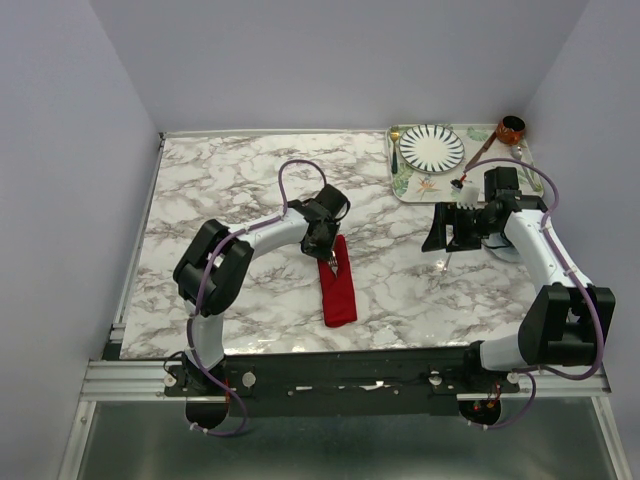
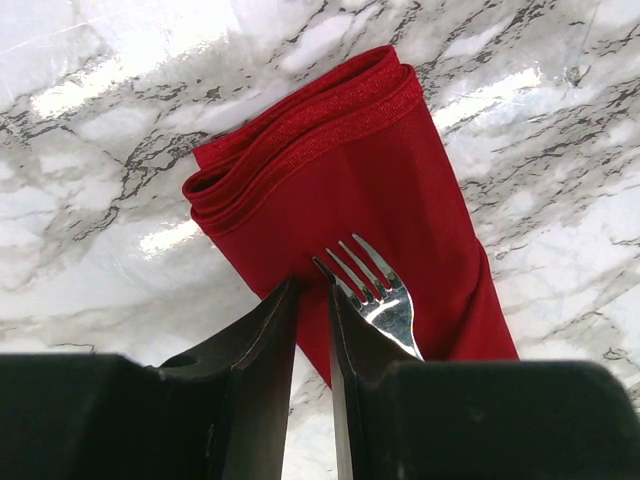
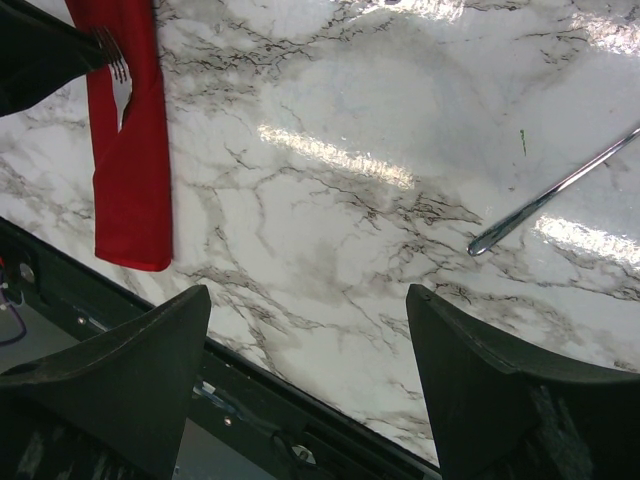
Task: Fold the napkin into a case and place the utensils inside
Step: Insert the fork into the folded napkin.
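the case (image 2: 340, 170) lies flat on the marble table (image 2: 100, 150) as a long red strip. in the left wrist view its layered, folded end points to 11 o'clock, probably left that way so cutlery can slide along its length. the fork (image 2: 378, 298) head rests on top of the cloth with its tines aimed at 11 o'clock, lined up with the strip. that fits feeding it lengthwise, but the tines are in plain sight, so i judge only its handle is tucked in.

the left claw (image 2: 313, 285) sits low over the near end of the case, and its jaws are only a narrow slit apart. nothing shows between the tips. the fork head lies just beside the outer face of the right-hand finger, at about 2 o'clock from the tips, and its handle runs back under the claw body. i cannot tell whether the claw is pinching the handle or has let go. from above, the case runs from this claw toward 6 o'clock.

the right claw (image 3: 308, 292) hangs released and empty, jaws wide, over bare marble, well apart from the case, which lies at its 10 o'clock. a second silver utensil (image 3: 548, 198) lies on the table at its 2 o'clock, so this wide pose looks like readiness to collect it.
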Motion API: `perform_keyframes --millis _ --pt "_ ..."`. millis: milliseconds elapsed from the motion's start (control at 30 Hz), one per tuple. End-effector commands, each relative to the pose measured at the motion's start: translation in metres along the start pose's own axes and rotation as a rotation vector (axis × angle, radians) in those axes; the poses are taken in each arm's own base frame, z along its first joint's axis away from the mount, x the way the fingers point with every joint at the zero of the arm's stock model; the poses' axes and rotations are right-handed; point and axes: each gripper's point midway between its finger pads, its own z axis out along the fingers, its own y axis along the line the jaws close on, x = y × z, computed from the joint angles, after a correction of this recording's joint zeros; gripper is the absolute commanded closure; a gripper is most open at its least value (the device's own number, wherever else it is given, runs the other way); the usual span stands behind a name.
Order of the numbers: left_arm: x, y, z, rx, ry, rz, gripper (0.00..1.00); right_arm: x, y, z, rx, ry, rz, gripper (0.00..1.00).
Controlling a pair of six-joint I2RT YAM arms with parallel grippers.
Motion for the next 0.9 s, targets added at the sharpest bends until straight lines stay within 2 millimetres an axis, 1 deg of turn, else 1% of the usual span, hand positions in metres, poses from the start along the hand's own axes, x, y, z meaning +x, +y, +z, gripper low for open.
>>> perform_keyframes --millis 0,300,367,433,500,600,633,667,700,733,800,833,867 --pt "-0.009 0.011 -0.007 -0.079 -0.042 0.007 0.69 -0.003 0.001 -0.002 -0.008 -0.024 -0.001 0.12" --pt "-0.012 0.013 -0.001 -0.095 -0.043 0.010 0.70 -0.001 0.001 -0.002 -0.007 -0.022 0.002 0.12" --pt "-0.013 0.010 -0.002 -0.083 -0.043 0.016 0.70 -0.001 0.001 -0.002 -0.008 -0.024 0.001 0.12" --pt "-0.015 0.005 -0.006 -0.060 -0.051 0.021 0.70 0.000 0.001 -0.002 -0.007 -0.021 0.002 0.12" --pt "-0.021 0.001 -0.016 -0.041 -0.083 0.020 0.70 0.000 0.001 -0.002 -0.009 -0.020 0.003 0.12" --pt "-0.025 0.002 -0.031 -0.039 -0.116 0.001 0.70 0.000 0.001 -0.002 -0.012 -0.021 0.002 0.12" --pt "-0.023 0.004 -0.034 -0.047 -0.117 -0.004 0.70 0.001 0.002 -0.002 -0.013 -0.020 0.005 0.12" --pt "-0.024 0.007 -0.040 -0.061 -0.131 -0.013 0.69 0.001 0.002 -0.001 -0.015 -0.018 0.005 0.12" --pt "-0.023 0.009 -0.042 -0.067 -0.135 -0.028 0.69 0.000 0.002 -0.001 -0.015 -0.020 0.005 0.12" --pt "-0.017 0.011 -0.042 -0.076 -0.123 -0.034 0.69 0.000 0.003 -0.001 -0.019 -0.022 0.004 0.12" --pt "-0.015 0.014 -0.044 -0.085 -0.131 -0.045 0.66 0.000 0.002 -0.001 -0.021 -0.020 0.006 0.12" --pt "-0.011 0.016 -0.041 -0.092 -0.122 -0.053 0.66 0.000 0.002 -0.001 -0.021 -0.020 0.007 0.12" --pt "-0.009 0.019 -0.038 -0.106 -0.113 -0.056 0.58 -0.001 0.002 0.000 -0.023 -0.020 0.009 0.12"
